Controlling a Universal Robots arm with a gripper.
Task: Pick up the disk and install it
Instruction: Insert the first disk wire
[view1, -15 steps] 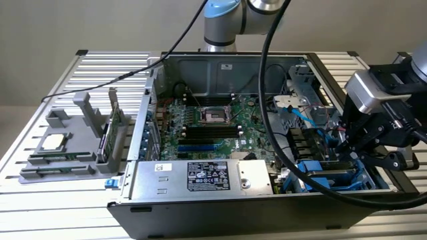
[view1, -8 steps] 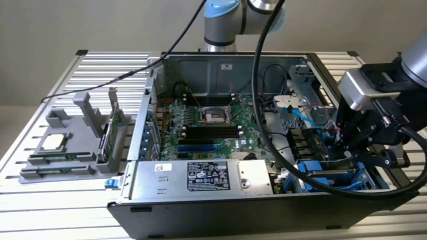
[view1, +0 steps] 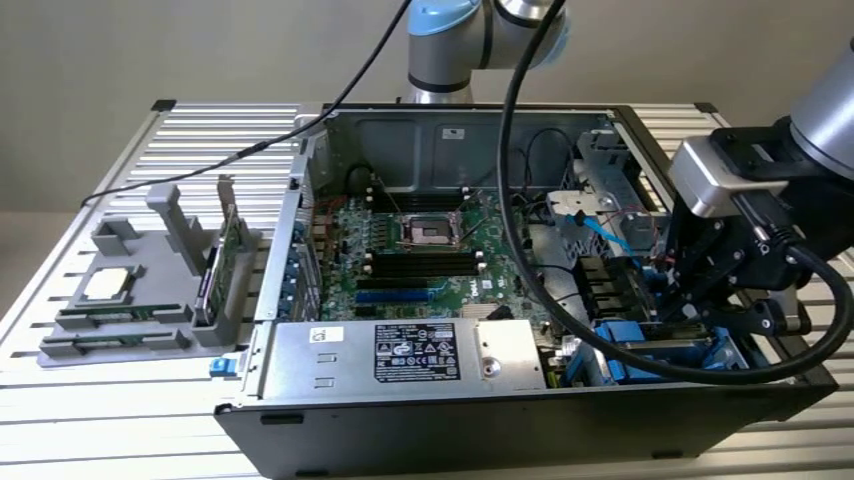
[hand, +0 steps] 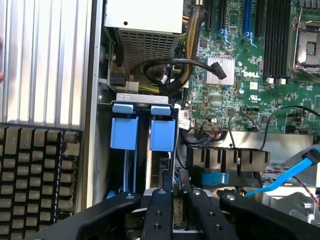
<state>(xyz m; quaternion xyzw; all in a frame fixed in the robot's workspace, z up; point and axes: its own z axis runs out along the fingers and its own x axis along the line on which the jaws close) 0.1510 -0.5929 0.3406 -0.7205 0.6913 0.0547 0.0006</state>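
The disk (hand: 163, 134) stands edge-on in the drive cage at the front corner of the open computer case (view1: 254, 300). Its bright blue carrier end faces the wrist camera, next to a second blue carrier (hand: 124, 131) in the neighbouring slot. My gripper (hand: 174, 187) is directly over it, fingers (hand: 159, 210) close together and pinching the thin edge that runs up from that carrier. In the exterior view my gripper (view1: 687, 315) reaches down into the blue-framed bay (view1: 647, 345) on that view's right. The disk's body is hidden inside the cage.
The silver power supply (view1: 400, 355) lies beside the bay, with the motherboard (view1: 414, 250) behind it. A blue data cable (hand: 295, 175) and black cables (hand: 175, 67) run close by. A grey fixture (view1: 134, 290) with a small chip stands outside the case on the exterior view's left.
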